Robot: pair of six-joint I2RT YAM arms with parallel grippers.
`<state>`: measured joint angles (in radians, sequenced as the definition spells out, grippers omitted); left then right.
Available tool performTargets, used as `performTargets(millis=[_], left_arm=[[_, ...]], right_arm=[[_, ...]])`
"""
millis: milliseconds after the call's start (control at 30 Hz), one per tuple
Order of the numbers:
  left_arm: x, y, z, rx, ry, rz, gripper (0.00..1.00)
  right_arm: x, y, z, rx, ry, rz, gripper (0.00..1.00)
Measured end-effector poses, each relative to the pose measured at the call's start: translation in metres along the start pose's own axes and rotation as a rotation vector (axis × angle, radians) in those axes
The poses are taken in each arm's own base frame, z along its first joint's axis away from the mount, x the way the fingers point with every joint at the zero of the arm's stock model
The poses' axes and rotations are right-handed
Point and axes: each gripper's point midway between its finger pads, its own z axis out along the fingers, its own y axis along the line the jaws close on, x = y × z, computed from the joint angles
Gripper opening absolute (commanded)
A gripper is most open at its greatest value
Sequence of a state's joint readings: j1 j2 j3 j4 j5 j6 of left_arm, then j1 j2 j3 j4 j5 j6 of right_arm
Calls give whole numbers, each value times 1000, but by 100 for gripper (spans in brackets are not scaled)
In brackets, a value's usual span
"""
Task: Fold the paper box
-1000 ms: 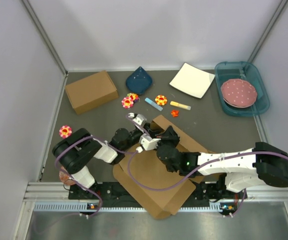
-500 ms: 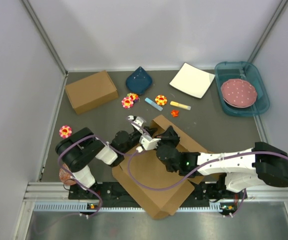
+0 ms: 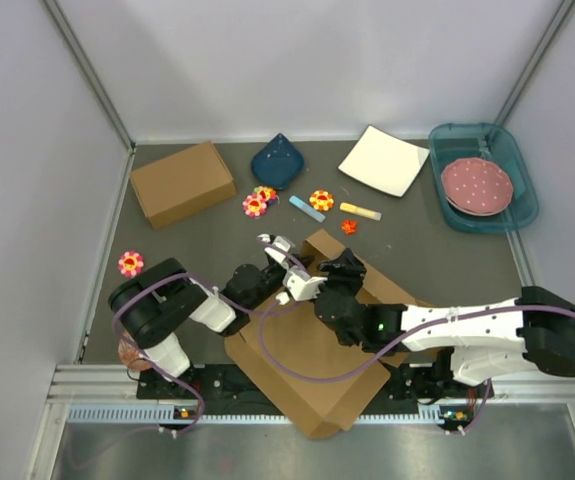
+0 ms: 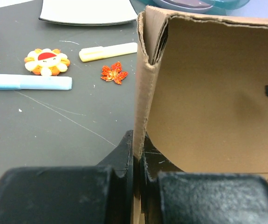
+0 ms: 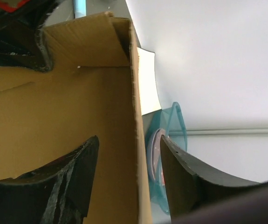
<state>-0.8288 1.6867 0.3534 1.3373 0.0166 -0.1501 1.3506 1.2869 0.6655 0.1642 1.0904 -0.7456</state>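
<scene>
Since a second ago, the left end effector (image 4: 136,148) has gone from apart to clamped on an upright side wall of the paper box (image 3: 302,365). The right end effector (image 5: 129,142) has gone from together to apart, one finger on each side of another raised wall, gripping nothing.

- Paper box: brown, partly raised, at the near middle of the desk (image 3: 207,240) between both arms, overhanging the near rail.
- Containers: teal tub (image 3: 467,140), far right, holds a pink dotted plate (image 3: 477,185). Deeper cardboard box (image 3: 182,182), far left, is closed.
- Left wrist view: the wall's corrugated cut edge; beyond it a flower toy (image 4: 46,61), blue marker (image 4: 29,81), yellow marker (image 4: 108,51) and orange leaf (image 4: 114,73).
- Right wrist view: the box interior.
- Top view: dark blue dish (image 3: 277,160), white square plate (image 3: 384,160), lone flower (image 3: 131,263) beside the left arm.
</scene>
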Motion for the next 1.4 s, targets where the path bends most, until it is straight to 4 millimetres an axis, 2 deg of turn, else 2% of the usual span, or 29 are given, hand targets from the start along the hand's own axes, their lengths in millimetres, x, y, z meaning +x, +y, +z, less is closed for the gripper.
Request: performTargets(millis=[267, 433, 567, 733, 867, 1000, 1100, 1167, 1267, 1333, 1400], left_arm=[[-1, 7, -5, -46, 0, 0, 0], [-3, 11, -9, -74, -2, 0, 0], [-12, 15, -11, -104, -28, -1, 0], [-21, 28, -13, -175, -57, 14, 0], [-11, 43, -16, -252, -29, 57, 0], [-8, 54, -16, -311, -24, 92, 0], [-8, 58, -13, -343, -29, 106, 0], [-8, 59, -12, -371, -34, 113, 0], [-8, 60, -12, -401, -41, 120, 0], [-8, 61, -14, -419, -42, 121, 0], [-8, 61, -16, -435, -44, 121, 0]], right_arm=[[-11, -27, -18, -11, -51, 137, 66], [-6, -43, -29, -16, -76, 214, 66], [-7, -52, -40, -48, -127, 307, 67], [-16, -75, -58, -96, -248, 557, 66], [-37, -101, -66, -136, -341, 772, 66], [-51, -126, -52, -155, -360, 978, 63], [-48, -133, -23, -174, -323, 1127, 58], [-43, -124, -3, -216, -282, 1194, 56], [-39, -100, 19, -293, -205, 1246, 56], [-38, -83, 23, -350, -166, 1251, 57], [-40, -76, 20, -385, -163, 1254, 57]])
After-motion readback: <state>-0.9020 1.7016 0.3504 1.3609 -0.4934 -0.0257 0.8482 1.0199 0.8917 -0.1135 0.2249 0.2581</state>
